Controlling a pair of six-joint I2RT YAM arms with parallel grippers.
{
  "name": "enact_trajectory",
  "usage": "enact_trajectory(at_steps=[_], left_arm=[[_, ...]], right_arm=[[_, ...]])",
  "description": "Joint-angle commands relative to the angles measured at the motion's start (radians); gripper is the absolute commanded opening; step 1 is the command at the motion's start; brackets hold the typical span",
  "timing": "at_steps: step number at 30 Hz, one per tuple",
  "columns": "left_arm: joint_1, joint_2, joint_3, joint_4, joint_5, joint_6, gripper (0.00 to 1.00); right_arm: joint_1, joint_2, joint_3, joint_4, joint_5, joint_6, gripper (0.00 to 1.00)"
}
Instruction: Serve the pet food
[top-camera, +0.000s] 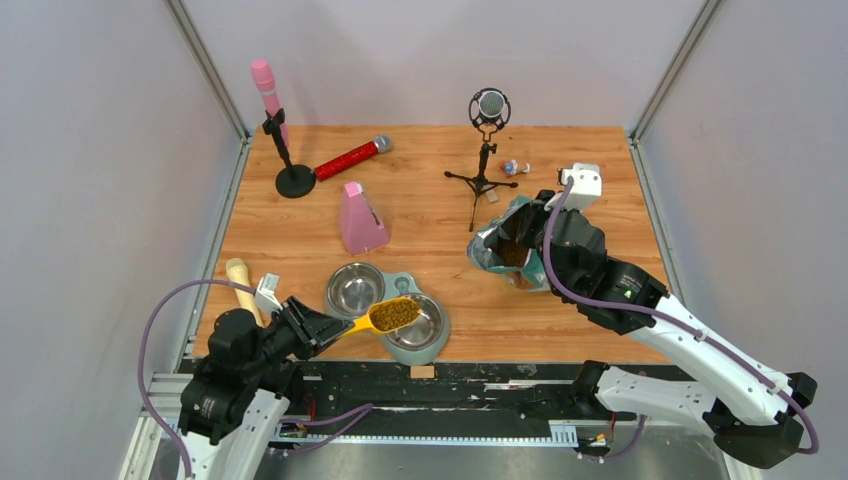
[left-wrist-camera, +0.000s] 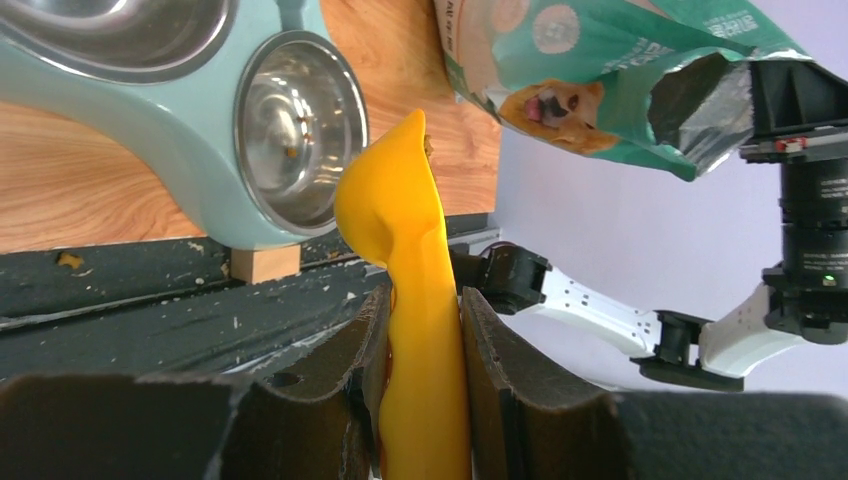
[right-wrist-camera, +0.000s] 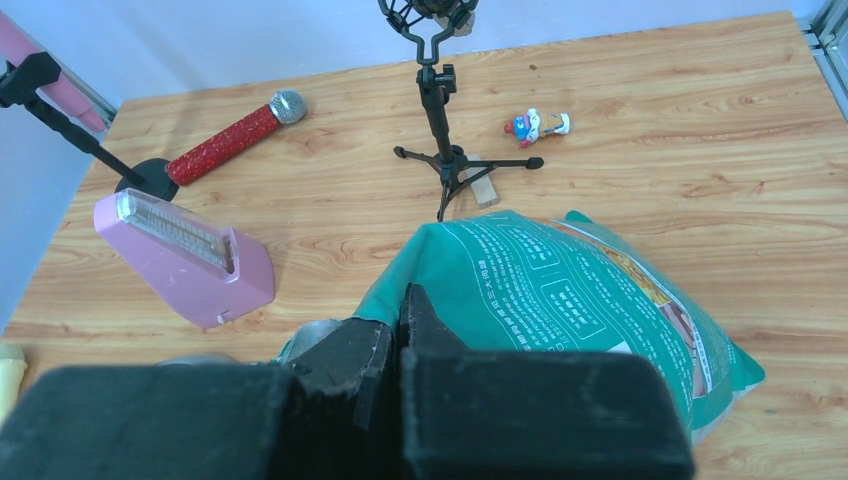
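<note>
A yellow scoop (top-camera: 393, 315) heaped with brown pet food (top-camera: 397, 313) hangs level over the left rim of the nearer steel bowl (top-camera: 424, 324) of a teal double feeder (top-camera: 402, 283). My left gripper (top-camera: 336, 327) is shut on the scoop's handle (left-wrist-camera: 425, 350). In the left wrist view the scoop (left-wrist-camera: 395, 200) shows from beneath, and a pellet or two lie in the steel bowl (left-wrist-camera: 300, 130). To the right stands the open teal-and-silver bag (top-camera: 508, 250) with kibble inside. My right gripper (right-wrist-camera: 400, 310) is shut on the edge of the bag (right-wrist-camera: 560, 290).
A pink metronome (top-camera: 361, 218), a red microphone (top-camera: 350, 157), a pink microphone on a round-base stand (top-camera: 293, 180), a black microphone on a tripod (top-camera: 487, 112) and a small figurine (top-camera: 513, 167) stand behind. A cream object (top-camera: 241, 281) lies at the left edge.
</note>
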Motion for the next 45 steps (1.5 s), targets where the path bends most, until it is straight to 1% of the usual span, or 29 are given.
enact_trajectory(at_steps=[1, 7, 16, 24, 33, 39, 45], left_arm=[[0.006, 0.017, 0.029, -0.025, -0.013, 0.045, 0.00], [0.006, 0.028, 0.034, -0.035, -0.027, 0.061, 0.00], [0.006, 0.086, -0.033, 0.041, 0.006, 0.058, 0.00], [0.006, 0.150, -0.069, 0.088, -0.011, 0.099, 0.00], [0.006, 0.283, -0.093, 0.200, -0.018, 0.140, 0.00], [0.006, 0.365, -0.067, 0.199, -0.056, 0.198, 0.00], [0.006, 0.479, -0.037, 0.201, -0.049, 0.271, 0.00]], right_arm=[[0.008, -0.057, 0.034, 0.215, 0.013, 0.015, 0.00], [0.007, -0.049, 0.032, 0.215, 0.012, 0.015, 0.00], [0.007, -0.048, 0.025, 0.215, 0.016, 0.018, 0.00], [0.008, -0.058, 0.017, 0.215, 0.031, 0.019, 0.00], [0.008, -0.079, 0.007, 0.215, 0.052, 0.010, 0.00], [0.007, -0.099, 0.003, 0.215, 0.077, 0.004, 0.00], [0.008, -0.124, -0.008, 0.215, 0.096, 0.000, 0.00]])
